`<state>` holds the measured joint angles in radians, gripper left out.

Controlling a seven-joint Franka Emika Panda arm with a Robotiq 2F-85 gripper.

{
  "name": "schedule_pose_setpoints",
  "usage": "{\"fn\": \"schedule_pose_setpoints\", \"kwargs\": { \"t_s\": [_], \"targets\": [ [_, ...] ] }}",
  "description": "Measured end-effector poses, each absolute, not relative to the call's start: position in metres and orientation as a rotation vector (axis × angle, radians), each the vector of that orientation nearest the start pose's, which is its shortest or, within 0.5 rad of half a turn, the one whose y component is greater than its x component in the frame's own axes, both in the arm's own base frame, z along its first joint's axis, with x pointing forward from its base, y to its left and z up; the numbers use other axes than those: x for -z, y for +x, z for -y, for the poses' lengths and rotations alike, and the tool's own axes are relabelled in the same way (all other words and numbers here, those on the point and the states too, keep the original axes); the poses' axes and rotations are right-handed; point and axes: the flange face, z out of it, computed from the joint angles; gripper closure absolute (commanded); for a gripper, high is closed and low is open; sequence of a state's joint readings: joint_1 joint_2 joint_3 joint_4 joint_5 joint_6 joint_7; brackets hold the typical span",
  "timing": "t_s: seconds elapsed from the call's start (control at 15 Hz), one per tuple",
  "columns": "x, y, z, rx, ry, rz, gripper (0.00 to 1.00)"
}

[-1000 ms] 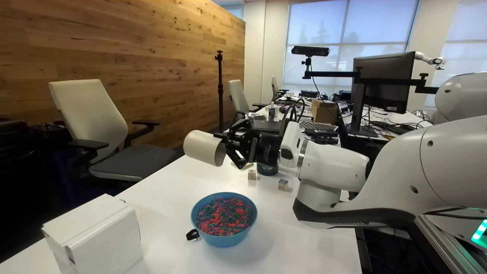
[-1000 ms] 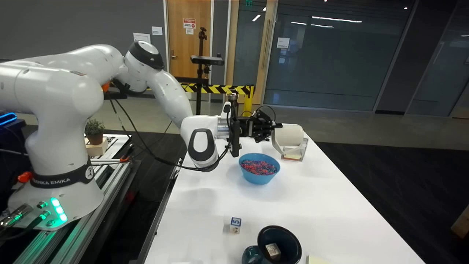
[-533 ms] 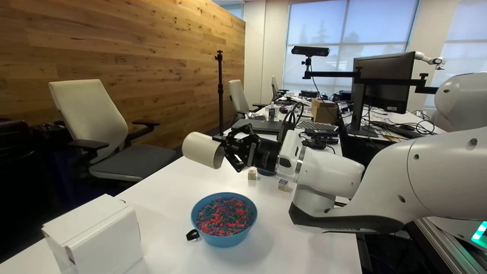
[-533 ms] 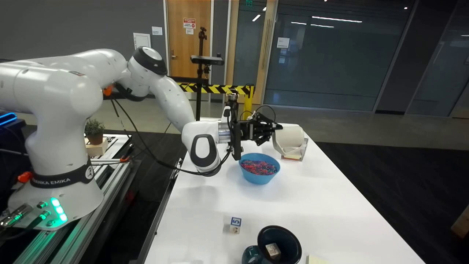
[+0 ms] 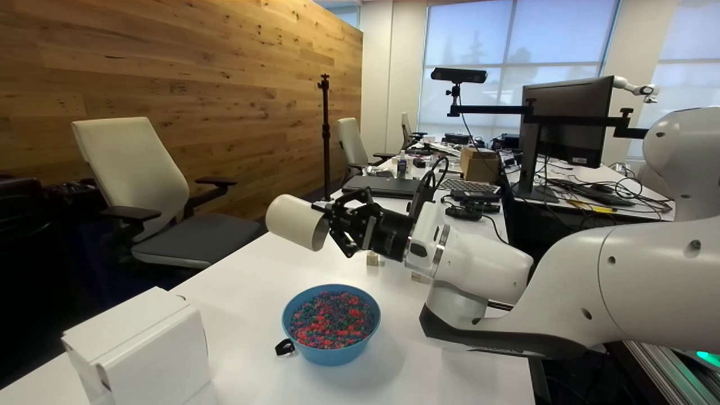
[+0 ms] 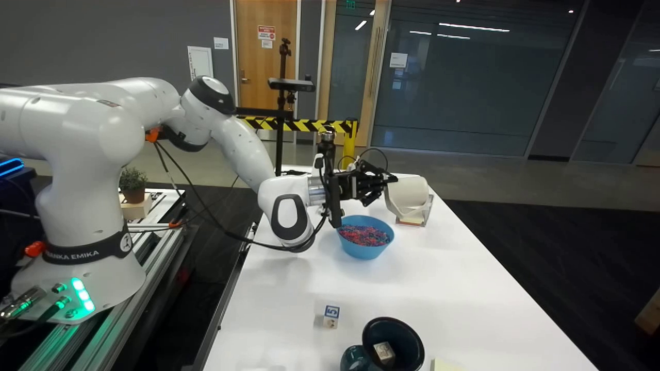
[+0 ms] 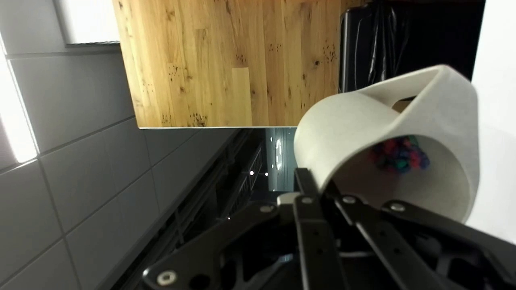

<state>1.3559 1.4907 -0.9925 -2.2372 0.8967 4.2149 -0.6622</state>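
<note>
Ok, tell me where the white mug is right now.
The white mug is in the air at the right of the wrist view, held at its rim by the gripper. In both exterior views it shows higher than the blue bowl.

- Beside one long edge of the desk (image 5: 253, 382) stands the arm's base (image 6: 113, 283); beside the opposite edge, a chair (image 5: 194, 239).
- Above the desk, toward the chair-side edge: a mug (image 5: 292, 220), held at its rim wall by the gripper (image 7: 317, 181); beads (image 7: 399, 155) lie inside.
- On the desk, nearer the base than the mug: a bowl (image 5: 337, 356) with more beads in it.
- In an exterior view, a box (image 5: 146, 354) left of the bowl, by the chair-side edge; a laptop (image 5: 394, 184) behind the gripper.
- In an exterior view, a block (image 6: 331, 316) before the bowl; right of it a cup (image 6: 407, 340), another block (image 6: 384, 353) within its mouth.
</note>
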Motion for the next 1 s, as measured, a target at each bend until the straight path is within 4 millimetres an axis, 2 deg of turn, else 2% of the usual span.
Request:
{"fn": "schedule_pose_setpoints", "kwargs": {
  "t_s": [0.47, 1.0],
  "targets": [
    [-0.202, 0.500, -0.160, -1.278, 1.050, -0.994, 0.99],
    [-0.210, 0.505, -0.167, -1.280, 1.015, -0.998, 0.99]
  ]
}}
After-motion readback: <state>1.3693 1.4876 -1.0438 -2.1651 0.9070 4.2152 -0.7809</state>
